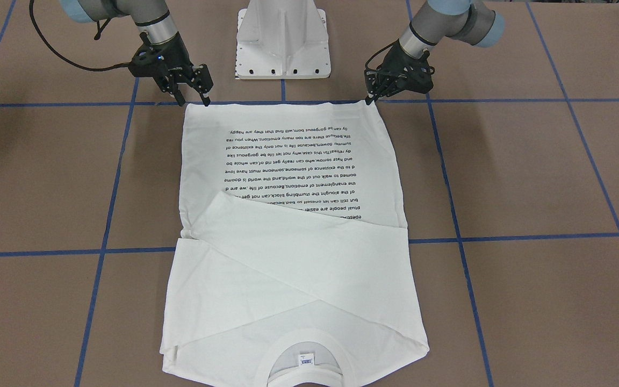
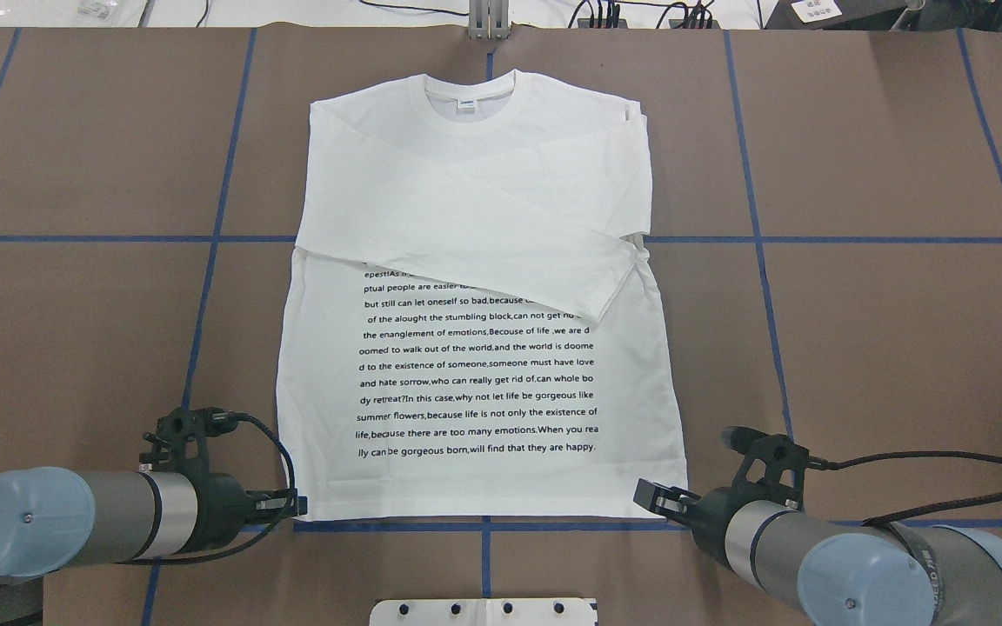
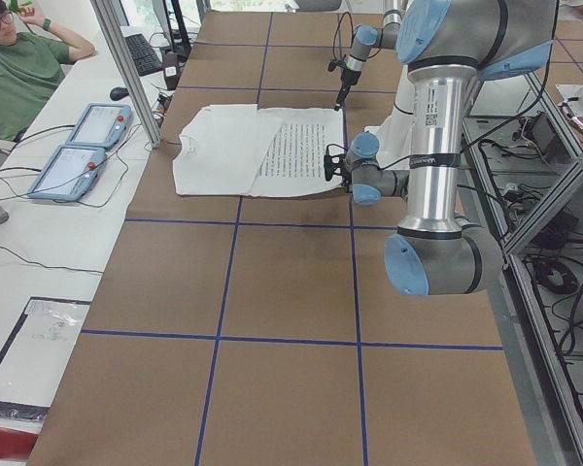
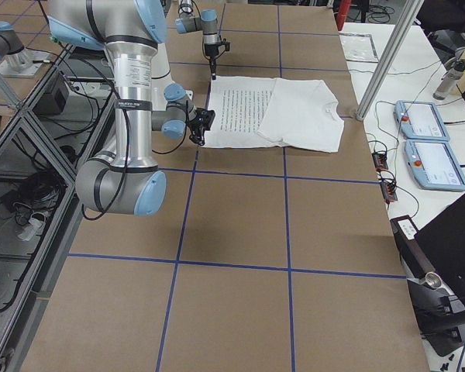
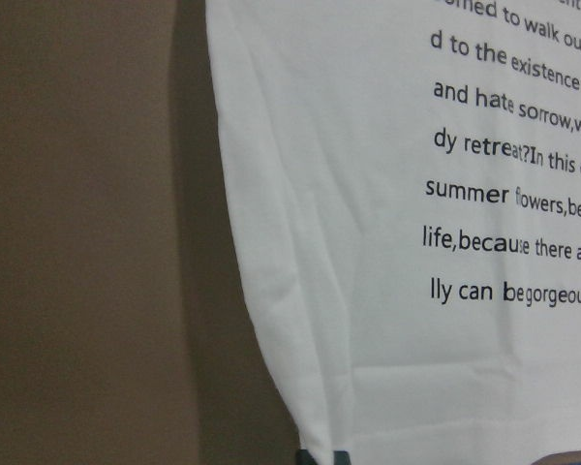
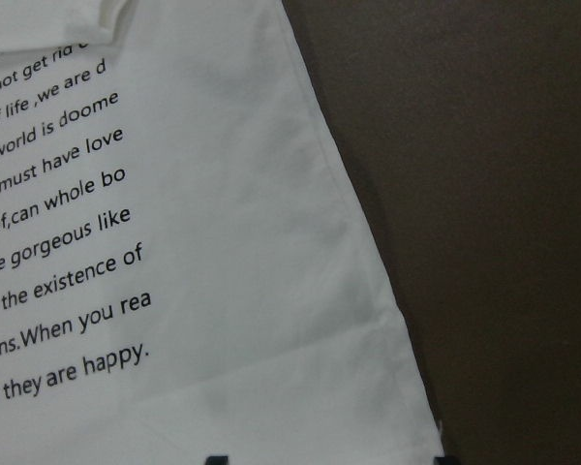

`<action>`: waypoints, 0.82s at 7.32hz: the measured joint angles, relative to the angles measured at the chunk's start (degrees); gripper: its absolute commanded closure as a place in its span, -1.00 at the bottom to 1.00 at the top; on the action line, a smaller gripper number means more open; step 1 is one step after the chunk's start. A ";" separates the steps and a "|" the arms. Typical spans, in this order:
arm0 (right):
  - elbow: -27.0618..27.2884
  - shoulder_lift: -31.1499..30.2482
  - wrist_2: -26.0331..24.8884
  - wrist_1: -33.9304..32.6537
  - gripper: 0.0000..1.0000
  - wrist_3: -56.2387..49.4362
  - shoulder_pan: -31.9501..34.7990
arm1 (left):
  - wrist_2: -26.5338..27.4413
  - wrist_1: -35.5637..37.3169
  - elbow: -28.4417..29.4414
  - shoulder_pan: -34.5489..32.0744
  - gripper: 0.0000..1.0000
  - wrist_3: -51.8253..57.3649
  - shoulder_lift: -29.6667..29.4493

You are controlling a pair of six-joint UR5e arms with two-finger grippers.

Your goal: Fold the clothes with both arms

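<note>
The clothes, one white long-sleeved T-shirt [image 2: 484,217], lie flat with the printed face up. Both sleeves are crossed over the chest and the collar [image 1: 301,349] points away from me. My left gripper [image 1: 367,99] is down at the hem's left corner. In the left wrist view its fingertips [image 5: 326,457] sit together on that corner, shut on the cloth. My right gripper [image 1: 193,100] is at the hem's other corner and stands open. Its two black fingertips [image 6: 216,458] show apart at the hem edge in the right wrist view.
The white pedestal base [image 1: 282,43] stands between the arms, just behind the hem. Blue tape lines [image 2: 762,239] cross the brown table. In the left side view a person in green [image 3: 19,68] sits past the far edge, beside two control tablets [image 3: 87,146] and an aluminium post [image 3: 126,68].
</note>
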 measured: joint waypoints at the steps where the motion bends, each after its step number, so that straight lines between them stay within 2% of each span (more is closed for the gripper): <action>1: -0.29 0.04 -0.07 -0.37 -0.48 0.75 0.01 | 0.00 0.00 -0.15 0.00 1.00 -0.02 0.00; 3: -0.33 0.07 -0.06 -1.72 -0.46 2.83 -0.03 | 0.00 0.00 -0.31 0.00 1.00 -0.03 0.00; 6: -0.56 0.08 -0.04 -2.45 -0.27 3.69 -0.04 | 0.00 0.00 -0.35 0.00 1.00 -0.03 -0.06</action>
